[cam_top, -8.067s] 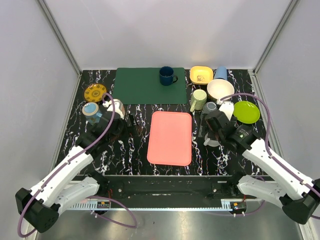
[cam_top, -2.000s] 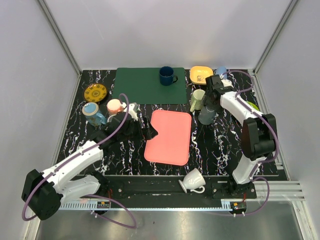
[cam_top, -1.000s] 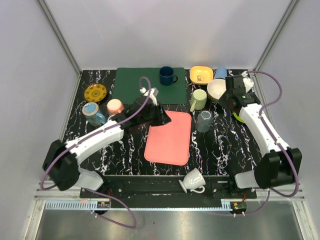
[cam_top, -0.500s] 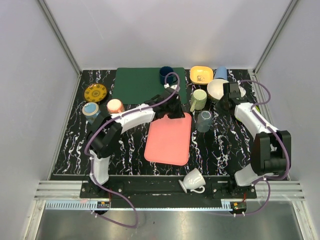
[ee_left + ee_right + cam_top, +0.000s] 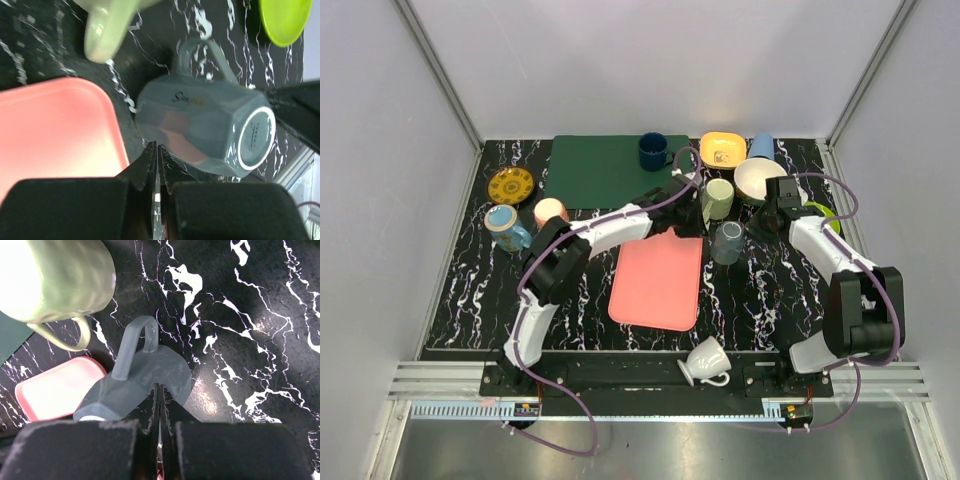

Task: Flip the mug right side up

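Observation:
The grey mug [image 5: 727, 242] stands mouth down on the black marbled table, just right of the pink tray [image 5: 660, 275]. In the left wrist view its white foot ring faces the camera on the grey mug [image 5: 210, 127]. My left gripper [image 5: 696, 220] is shut and empty just left of the mug; its tips [image 5: 156, 150] stop short of the mug's wall. My right gripper [image 5: 762, 220] is shut and empty on the mug's right, its tips [image 5: 160, 390] against the grey mug [image 5: 145, 375] below the handle.
A light green mug [image 5: 717, 198] stands just behind the grey one. A white bowl [image 5: 760, 178], yellow bowl [image 5: 722, 150], lime plate [image 5: 823, 218] and blue mug [image 5: 653, 152] on the green mat [image 5: 605, 172] stand behind. A white mug [image 5: 704, 360] lies at the near edge.
My left arm has swung right across the tray's far corner to the grey mug, and its jaws have shut. The right gripper has come nearer to the mug and shut.

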